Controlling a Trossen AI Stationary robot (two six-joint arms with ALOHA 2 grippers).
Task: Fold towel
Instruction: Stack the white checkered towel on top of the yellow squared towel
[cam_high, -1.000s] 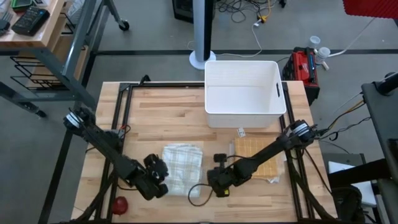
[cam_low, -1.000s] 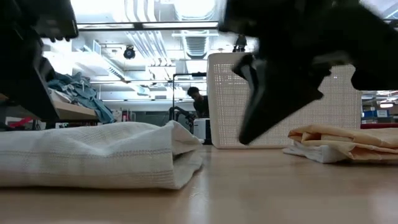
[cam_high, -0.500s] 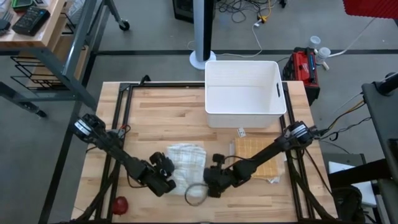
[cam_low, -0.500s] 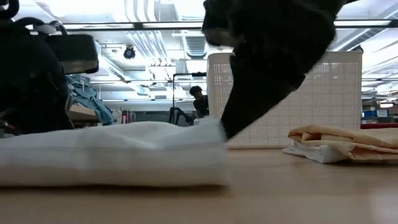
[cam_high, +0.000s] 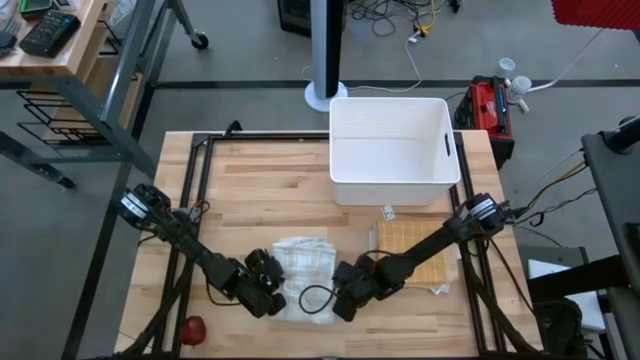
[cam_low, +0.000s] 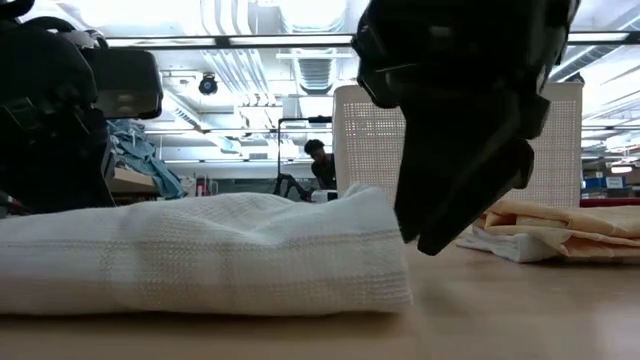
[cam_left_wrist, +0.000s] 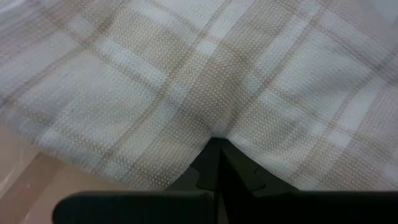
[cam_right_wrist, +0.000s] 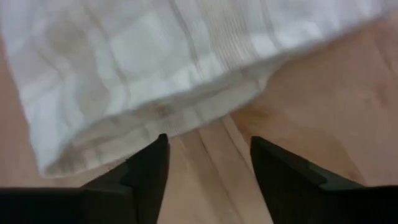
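Note:
A white towel with beige checks (cam_high: 302, 262) lies folded flat on the wooden table, near the front middle. My left gripper (cam_high: 268, 292) is down at its near-left edge and shut, its tips on the cloth (cam_left_wrist: 219, 155). My right gripper (cam_high: 342, 298) stands open at the towel's right end. Its two fingers (cam_right_wrist: 146, 171) straddle bare wood just short of the towel's thick folded edge (cam_right_wrist: 186, 112). In the low view the right gripper (cam_low: 445, 225) hangs beside the towel's end (cam_low: 385, 255), a little apart from it. My left gripper presses down on the towel's upper cloth (cam_left_wrist: 217, 132) with its two shut, empty fingers. The cloth draws into creases toward the fingertips. The fingers come slanting down from the table's near left. The towel rests on the table.
A white bin (cam_high: 393, 150) stands at the far middle. A pile of folded yellow cloths (cam_high: 412, 255) lies at the right under my right arm, and shows low in the low view (cam_low: 560, 228). A small red thing (cam_high: 192, 327) sits at the near left corner.
My left gripper has come down and gone toward the table's right, onto the towel's near-left edge, staying shut. My right gripper has rolled about its own axis and opened beside the towel's right end. The towel's right end has shifted toward the right.

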